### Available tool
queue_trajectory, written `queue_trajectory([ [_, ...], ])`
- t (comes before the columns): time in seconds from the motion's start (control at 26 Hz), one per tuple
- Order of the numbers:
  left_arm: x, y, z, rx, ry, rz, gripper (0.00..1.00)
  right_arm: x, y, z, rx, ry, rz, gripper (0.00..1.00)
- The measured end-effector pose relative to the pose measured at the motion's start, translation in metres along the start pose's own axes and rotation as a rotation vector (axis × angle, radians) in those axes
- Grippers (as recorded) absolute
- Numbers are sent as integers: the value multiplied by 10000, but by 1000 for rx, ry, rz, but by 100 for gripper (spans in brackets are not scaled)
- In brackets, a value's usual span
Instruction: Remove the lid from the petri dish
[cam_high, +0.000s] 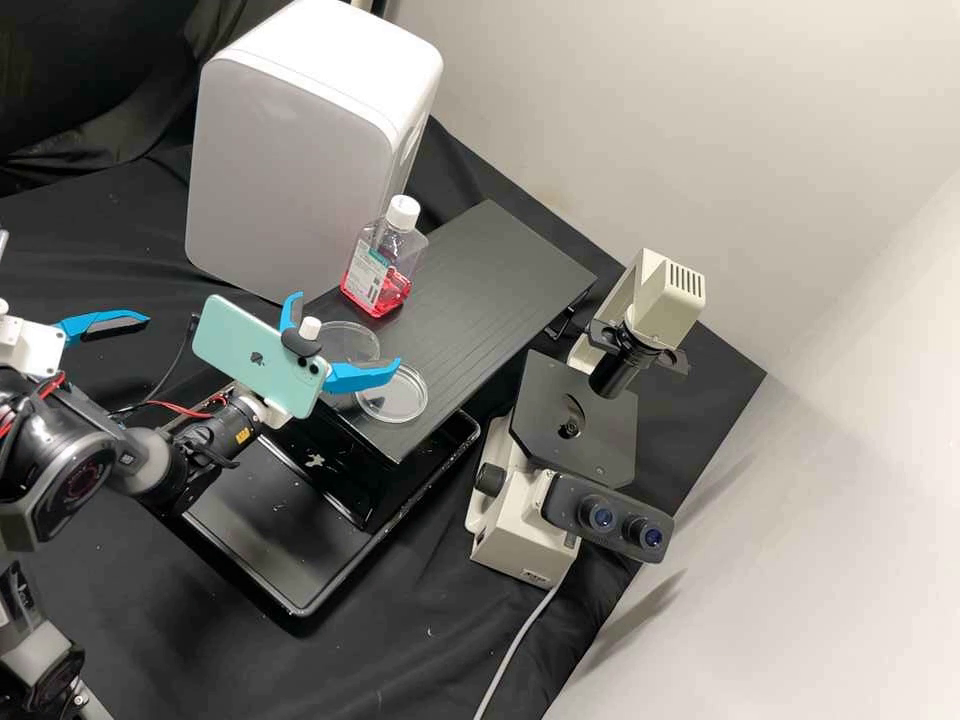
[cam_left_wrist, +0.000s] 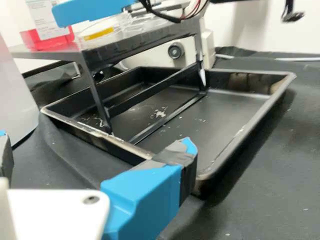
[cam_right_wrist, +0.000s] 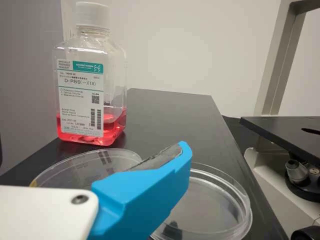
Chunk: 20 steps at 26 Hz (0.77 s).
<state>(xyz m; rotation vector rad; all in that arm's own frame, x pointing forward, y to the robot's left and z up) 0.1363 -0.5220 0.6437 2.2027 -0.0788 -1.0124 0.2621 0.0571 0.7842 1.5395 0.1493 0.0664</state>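
Two clear round petri dish pieces lie side by side on the raised black platform (cam_high: 500, 280): one (cam_high: 350, 338) (cam_right_wrist: 85, 167) nearer the bottle, the other (cam_high: 395, 395) (cam_right_wrist: 220, 200) at the platform's front edge. I cannot tell which is the lid. My right gripper (cam_high: 347, 332) hovers open just above them, its blue fingers wide apart and one finger (cam_right_wrist: 150, 190) reaching across both pieces. My left gripper (cam_left_wrist: 95, 145) is open and empty, low at the bench's left, beside the black tray (cam_left_wrist: 250, 120); one of its fingers (cam_high: 100, 323) shows in the high view.
A bottle of pink liquid (cam_high: 380, 265) (cam_right_wrist: 92, 100) stands on the platform behind the dishes. A white box-shaped device (cam_high: 300, 140) sits at the back, a microscope (cam_high: 590, 420) to the right. The black tray (cam_high: 300, 540) lies under the platform. A mint phone (cam_high: 260, 355) rides on the right arm.
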Motion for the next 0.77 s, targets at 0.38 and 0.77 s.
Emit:
queue_trajectory([
  [0.38, -107, 93, -42, -50, 1, 43, 100, -119, 37, 2, -7, -7, 27, 100],
  [0.77, -128, 89, -48, -50, 1, 41, 100, -308, 103, 54, 19, -130, 164, 100],
])
